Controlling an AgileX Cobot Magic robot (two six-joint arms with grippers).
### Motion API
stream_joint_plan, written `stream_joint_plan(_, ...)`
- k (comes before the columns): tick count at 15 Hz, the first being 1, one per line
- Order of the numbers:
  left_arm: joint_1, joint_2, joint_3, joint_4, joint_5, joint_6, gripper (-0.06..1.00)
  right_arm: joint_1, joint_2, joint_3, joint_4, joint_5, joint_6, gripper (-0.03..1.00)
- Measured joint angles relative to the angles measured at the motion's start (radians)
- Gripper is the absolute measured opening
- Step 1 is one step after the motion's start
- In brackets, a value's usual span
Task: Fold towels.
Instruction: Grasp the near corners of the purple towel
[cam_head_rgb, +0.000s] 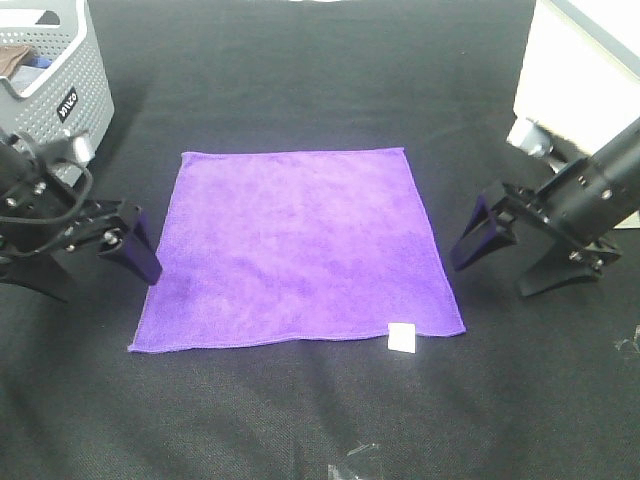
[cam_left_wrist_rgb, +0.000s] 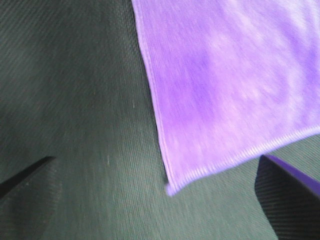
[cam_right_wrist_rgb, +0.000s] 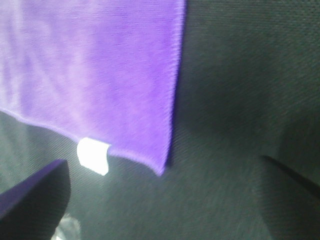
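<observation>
A bright purple towel (cam_head_rgb: 300, 250) lies flat and unfolded on the black table cloth, with its small white tag (cam_head_rgb: 402, 337) at the near right corner. My left gripper (cam_head_rgb: 92, 268) is open and empty, just off the towel's left edge near its near left corner. In the left wrist view the towel (cam_left_wrist_rgb: 235, 80) has that corner between the spread fingertips of the left gripper (cam_left_wrist_rgb: 157, 165). My right gripper (cam_head_rgb: 492, 276) is open and empty just off the towel's right edge. In the right wrist view the towel (cam_right_wrist_rgb: 95, 65) and tag (cam_right_wrist_rgb: 93, 155) lie in front of the right gripper (cam_right_wrist_rgb: 164, 160).
A grey perforated basket (cam_head_rgb: 70, 75) with brownish and blue cloths stands at the back left. A white box (cam_head_rgb: 580, 60) stands at the back right. A bit of clear plastic (cam_head_rgb: 355, 462) lies at the front edge.
</observation>
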Motion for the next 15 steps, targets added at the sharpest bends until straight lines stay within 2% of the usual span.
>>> stream_joint_plan(4,0.0,0.057,-0.003,-0.001,-0.002,0.029,0.98,0.0,0.077,-0.012,0.021,-0.007,0.0,0.93)
stream_joint_plan(12,0.0,0.089,-0.014,-0.002,0.002,0.039,0.97,0.0,0.088,-0.019,0.022,-0.018,0.008,0.92)
stream_joint_plan(15,-0.043,0.095,-0.018,0.027,-0.006,0.037,0.96,0.018,0.088,-0.02,0.02,-0.034,0.015,0.9)
